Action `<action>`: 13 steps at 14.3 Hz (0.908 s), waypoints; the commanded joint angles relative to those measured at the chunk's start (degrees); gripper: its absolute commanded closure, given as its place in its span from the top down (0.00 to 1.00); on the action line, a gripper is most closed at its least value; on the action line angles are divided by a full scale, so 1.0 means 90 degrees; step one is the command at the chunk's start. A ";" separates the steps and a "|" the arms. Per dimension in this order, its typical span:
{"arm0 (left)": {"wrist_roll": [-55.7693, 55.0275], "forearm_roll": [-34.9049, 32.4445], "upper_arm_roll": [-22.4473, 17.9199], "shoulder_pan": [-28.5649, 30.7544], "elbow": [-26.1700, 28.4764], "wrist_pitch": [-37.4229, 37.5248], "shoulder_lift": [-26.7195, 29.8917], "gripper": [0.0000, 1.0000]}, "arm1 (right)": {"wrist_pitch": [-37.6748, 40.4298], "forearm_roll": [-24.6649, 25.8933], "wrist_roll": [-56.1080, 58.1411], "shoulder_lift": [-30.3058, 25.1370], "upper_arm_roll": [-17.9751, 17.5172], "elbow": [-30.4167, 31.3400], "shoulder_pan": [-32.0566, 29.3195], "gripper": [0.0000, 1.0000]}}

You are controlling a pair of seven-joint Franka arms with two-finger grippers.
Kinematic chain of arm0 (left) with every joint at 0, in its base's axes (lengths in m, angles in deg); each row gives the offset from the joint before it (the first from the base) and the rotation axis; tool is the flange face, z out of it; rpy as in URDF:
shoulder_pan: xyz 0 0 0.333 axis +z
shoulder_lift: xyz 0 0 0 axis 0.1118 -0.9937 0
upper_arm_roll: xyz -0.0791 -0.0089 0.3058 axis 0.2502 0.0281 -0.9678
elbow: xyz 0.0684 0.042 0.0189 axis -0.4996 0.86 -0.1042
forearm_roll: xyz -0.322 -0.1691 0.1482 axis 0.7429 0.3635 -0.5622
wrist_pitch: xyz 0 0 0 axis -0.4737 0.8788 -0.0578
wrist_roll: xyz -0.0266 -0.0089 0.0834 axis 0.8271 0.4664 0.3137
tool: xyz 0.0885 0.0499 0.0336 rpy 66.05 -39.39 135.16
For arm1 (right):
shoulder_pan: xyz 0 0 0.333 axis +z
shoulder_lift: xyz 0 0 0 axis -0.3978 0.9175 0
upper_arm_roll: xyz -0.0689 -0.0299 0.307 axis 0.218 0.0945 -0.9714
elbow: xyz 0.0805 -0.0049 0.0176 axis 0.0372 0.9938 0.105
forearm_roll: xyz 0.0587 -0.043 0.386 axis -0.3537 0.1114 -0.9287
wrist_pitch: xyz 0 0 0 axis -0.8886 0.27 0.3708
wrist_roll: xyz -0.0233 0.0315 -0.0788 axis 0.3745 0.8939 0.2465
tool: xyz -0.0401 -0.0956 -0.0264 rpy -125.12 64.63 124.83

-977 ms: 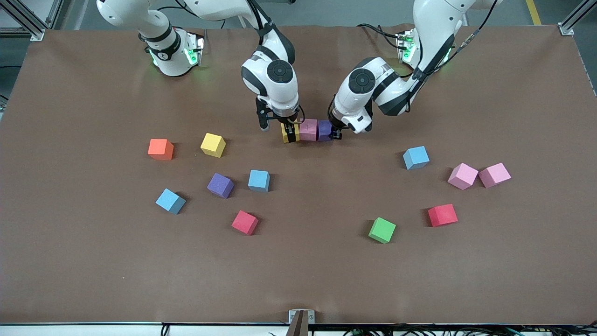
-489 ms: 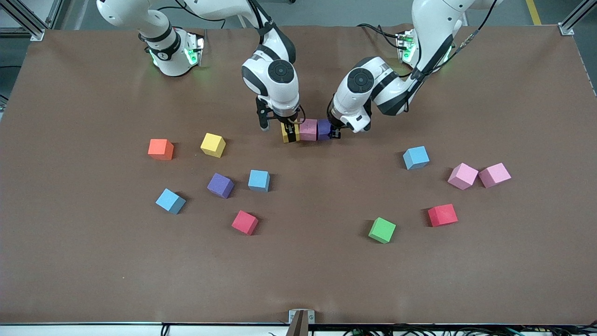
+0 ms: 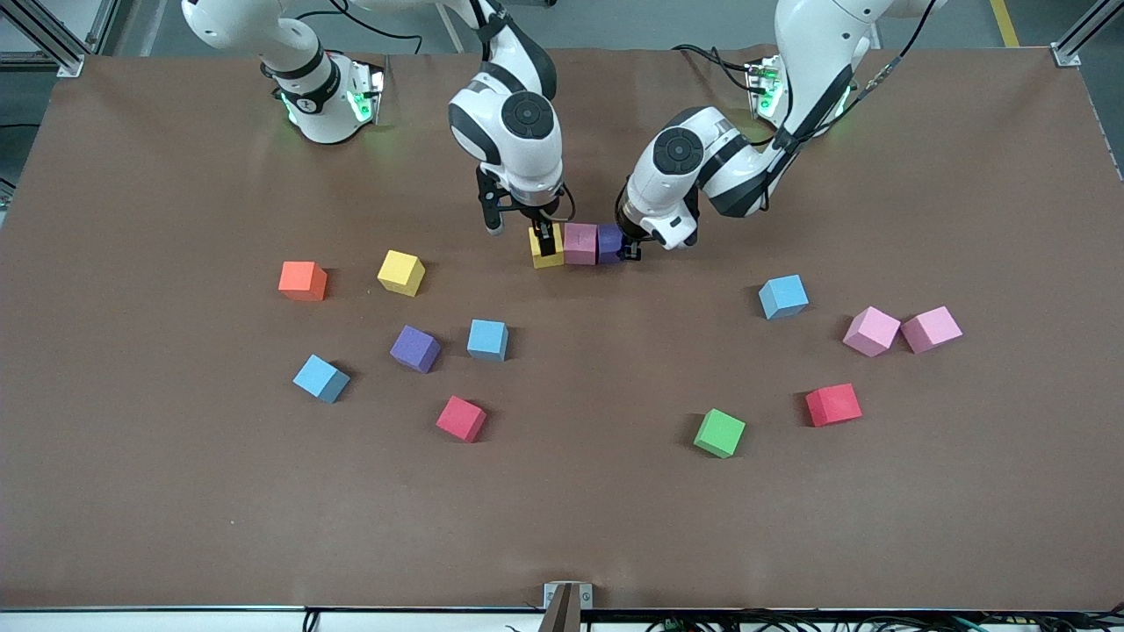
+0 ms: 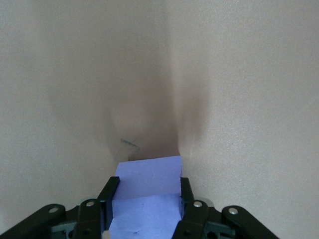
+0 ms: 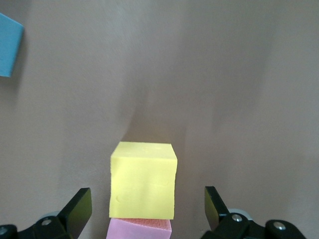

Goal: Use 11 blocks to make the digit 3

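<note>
Blocks lie scattered over the brown table (image 3: 132,491), and three of them form a touching row in front of the robots' bases: a yellow block (image 3: 546,254) toward the right arm's end, a pink block (image 3: 580,243) in the middle, and a purple block (image 3: 609,244) toward the left arm's end. The left gripper (image 3: 625,249) is down at the table with its jaws clamped on the purple block (image 4: 144,196), one finger pressed to each side face. The right gripper (image 3: 545,233) hangs just over the yellow block (image 5: 143,180) with its jaws spread wide and nothing between them; the block sits on the table apart from both fingers. Loose blocks nearer to the front camera: a second yellow block (image 3: 401,272), a second purple block (image 3: 414,348), two blue blocks (image 3: 487,340) (image 3: 320,378) and a red block (image 3: 461,418) toward the right arm's end; a third blue block (image 3: 782,296), a pair of pink blocks (image 3: 871,331) (image 3: 931,329) just beside each other, a second red block (image 3: 832,405) and a green block (image 3: 719,433) toward the left arm's end. An orange cube (image 3: 302,281) sits beside the second yellow block.
</note>
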 commanded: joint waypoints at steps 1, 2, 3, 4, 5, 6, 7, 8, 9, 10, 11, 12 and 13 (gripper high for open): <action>-0.0090 -0.0106 0.0004 -0.0046 -0.0028 -0.0095 -0.0099 0.25 | 0.0243 0.0007 0.1006 -0.0239 0.0006 0.0058 -0.0428 1.00; -0.0090 -0.0106 0.0004 -0.0046 -0.0028 -0.0095 -0.0099 0.25 | 0.0243 0.0017 0.1638 -0.0229 0.0006 0.0029 -0.0593 1.00; -0.0090 -0.0106 0.0004 -0.0046 -0.0037 -0.0095 -0.0099 0.25 | 0.0233 0.0017 0.2379 -0.0200 0.0006 -0.0039 -0.0788 1.00; -0.0090 -0.0106 0.0004 -0.0046 -0.0057 -0.0095 -0.0099 0.25 | 0.0243 0.0017 0.3296 -0.0180 0.0006 -0.0146 -0.1022 1.00; -0.0090 -0.0106 0.0004 -0.0046 -0.0076 -0.0095 -0.0109 0.25 | 0.0243 0.0007 0.4117 -0.0161 0.0006 -0.0273 -0.1170 1.00; -0.0090 -0.0106 0.0004 -0.0046 -0.0096 -0.0095 -0.0158 0.25 | 0.0243 0.0017 0.4918 -0.0132 0.0006 -0.0390 -0.1355 1.00; -0.0081 -0.0106 0.0004 -0.0046 -0.0154 -0.0095 -0.0197 0.25 | 0.0243 0.0017 0.5815 -0.0044 0.0006 -0.0536 -0.1511 1.00; -0.0081 -0.0106 0.0004 -0.0046 -0.0174 -0.0095 -0.0226 0.25 | 0.0252 0.0007 0.6472 0.0092 0.0006 -0.0702 -0.1619 1.00; -0.0081 -0.0115 -0.0005 -0.0046 -0.0203 -0.0095 -0.0275 0.25 | 0.0243 0.0017 0.7001 0.0209 0.0006 -0.0839 -0.1727 1.00; -0.0090 -0.0115 -0.0006 -0.0046 -0.0223 -0.0095 -0.0285 0.25 | 0.0233 0.0017 0.7509 0.0375 0.0006 -0.1014 -0.1873 1.00; -0.0081 -0.0115 -0.0006 -0.0046 -0.0233 -0.0095 -0.0295 0.25 | 0.0233 0.0017 0.7910 0.0531 0.0006 -0.1181 -0.1971 1.00; -0.0081 -0.0135 -0.0006 -0.0055 -0.0233 -0.0095 -0.0295 0.25 | 0.0233 0.0017 0.8301 0.0707 0.0006 -0.1366 -0.2059 1.00; -0.0081 -0.0212 -0.0006 -0.0055 -0.0242 -0.0095 -0.0295 0.25 | 0.0223 0.0017 0.8537 0.0854 0.0006 -0.1493 -0.2137 1.00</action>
